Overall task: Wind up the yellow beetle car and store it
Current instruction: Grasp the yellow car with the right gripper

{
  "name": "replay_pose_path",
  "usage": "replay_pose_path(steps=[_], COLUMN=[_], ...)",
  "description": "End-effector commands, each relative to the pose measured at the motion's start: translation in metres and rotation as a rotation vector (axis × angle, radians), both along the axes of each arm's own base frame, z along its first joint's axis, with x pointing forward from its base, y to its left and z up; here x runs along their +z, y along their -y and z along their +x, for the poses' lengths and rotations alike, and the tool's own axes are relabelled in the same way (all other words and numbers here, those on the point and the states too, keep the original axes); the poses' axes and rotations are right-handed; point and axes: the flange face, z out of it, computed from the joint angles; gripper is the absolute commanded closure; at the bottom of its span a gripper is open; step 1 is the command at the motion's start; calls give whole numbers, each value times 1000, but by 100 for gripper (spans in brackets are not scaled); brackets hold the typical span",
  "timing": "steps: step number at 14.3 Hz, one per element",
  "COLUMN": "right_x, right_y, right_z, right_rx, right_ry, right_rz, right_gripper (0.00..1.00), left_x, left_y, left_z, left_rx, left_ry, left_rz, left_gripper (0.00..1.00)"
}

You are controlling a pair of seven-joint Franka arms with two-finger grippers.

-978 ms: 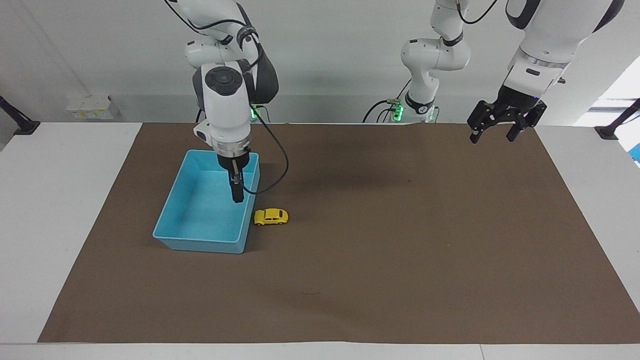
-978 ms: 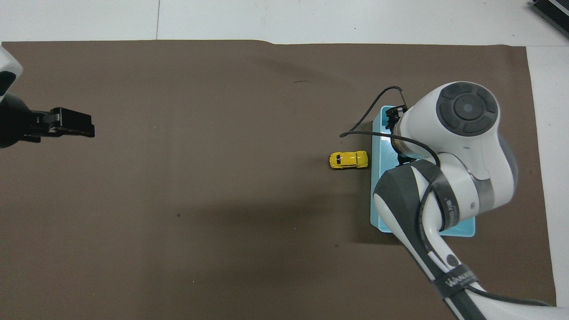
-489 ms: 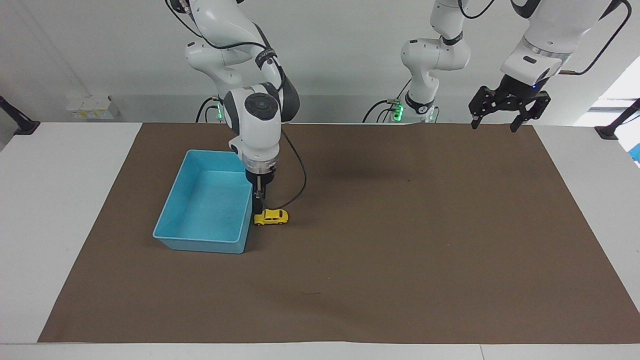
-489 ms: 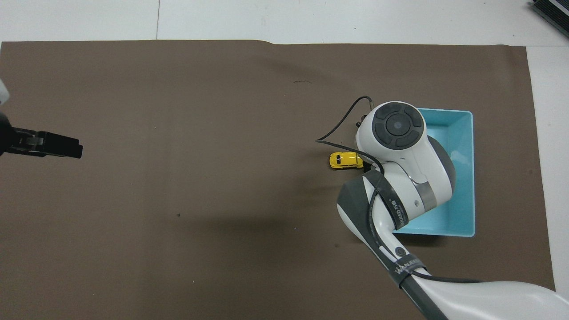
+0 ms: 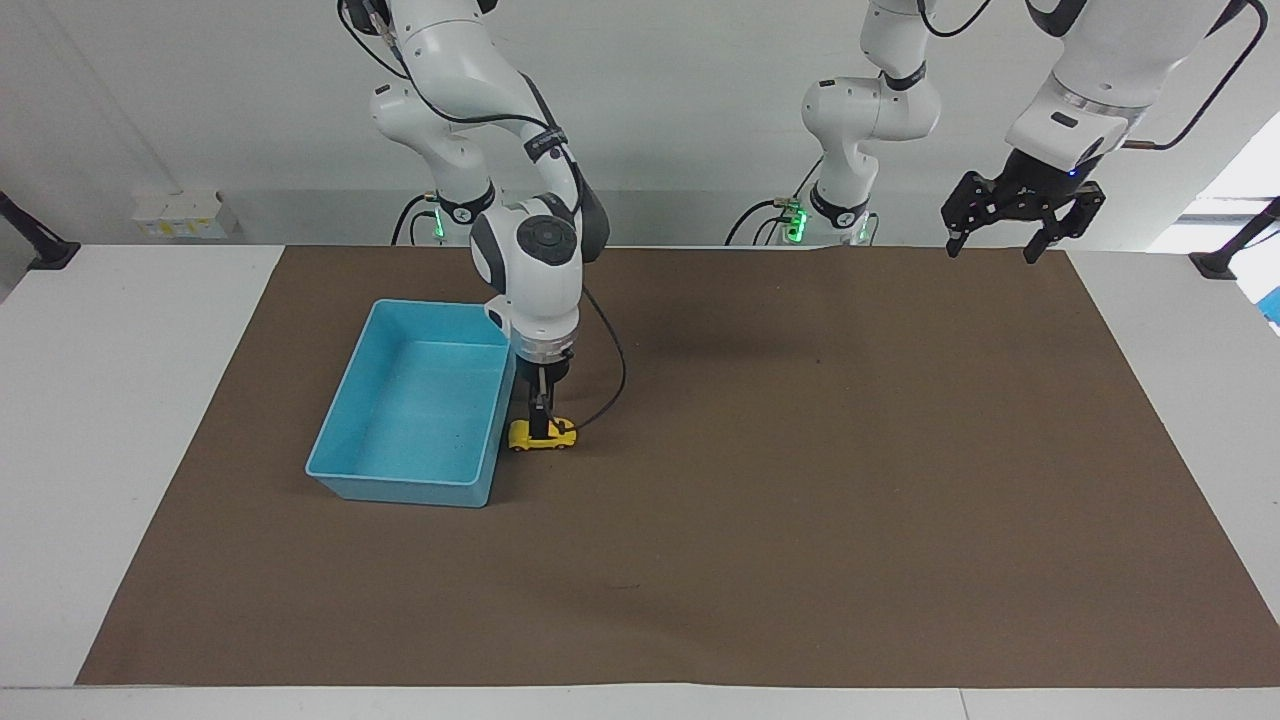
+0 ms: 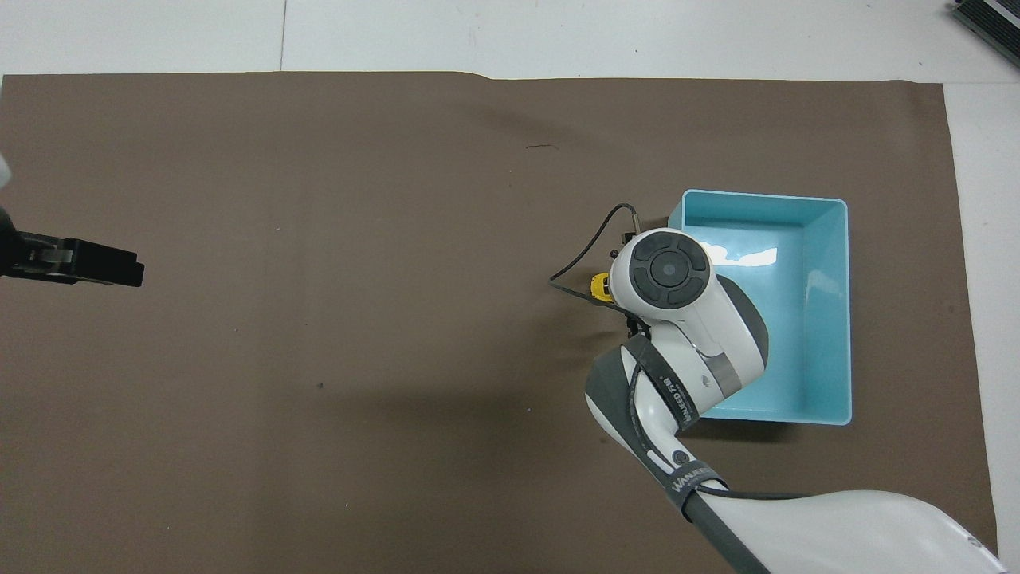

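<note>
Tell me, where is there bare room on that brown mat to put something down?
Nearly everywhere: the brown mat lies bare from the yellow beetle car toward the left arm's end. It is crowded only where the right gripper meets the car beside the blue bin.

A bright yellow beetle car [image 5: 541, 436], a light blue bin [image 5: 330, 462], a plain brown mat [image 5: 800, 500].

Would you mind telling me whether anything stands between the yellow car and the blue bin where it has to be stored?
Only the bin's own wall. The yellow beetle car sits on the mat right beside the light blue bin, under the right gripper; it must be lifted over that wall. The bin is empty.
</note>
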Motion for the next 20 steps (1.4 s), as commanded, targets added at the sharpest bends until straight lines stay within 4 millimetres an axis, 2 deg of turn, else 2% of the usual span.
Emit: replay_pose_path(steps=[1, 5, 6, 8, 9, 10, 12, 14, 16, 20], right_x=[-21, -39, -39, -36, -34, -34, -30, -16, 6, 58], right_y=[4, 8, 8, 3, 2, -8, -12, -12, -14, -8], right_z=[-10, -12, -12, -12, -11, -15, -15, -10, -5, -10], right_rx=[15, 48, 59, 82, 84, 98, 96, 82, 69, 87], right_ry=[26, 27, 28, 30, 32, 36, 35, 30, 31, 28], right_rz=[-13, -32, -38, -46, -49, -46, -49, -59, -65, -31], right_gripper=[0, 0, 26, 92, 100, 100, 100, 100, 100, 100], left_x=[-3, -1, -2, -3, -2, -2, -3, -3, -3, -3], left_y=[-8, -5, -9, -23, -24, -25, -24, -24, -25, -24], left_z=[-5, -2, -5, -3, -3, -3, -3, -3, -3, -3], left_rx=[-1, -4, 7, 30, 32, 34, 32, 32, 34, 32], left_ry=[8, 15, -1, -4, -2, -2, -4, -4, -4, -4], left_rz=[9, 9, 8, 10, 10, 10, 10, 10, 10, 10], left_gripper=[0, 0, 0, 0, 0, 0, 0, 0, 0, 0])
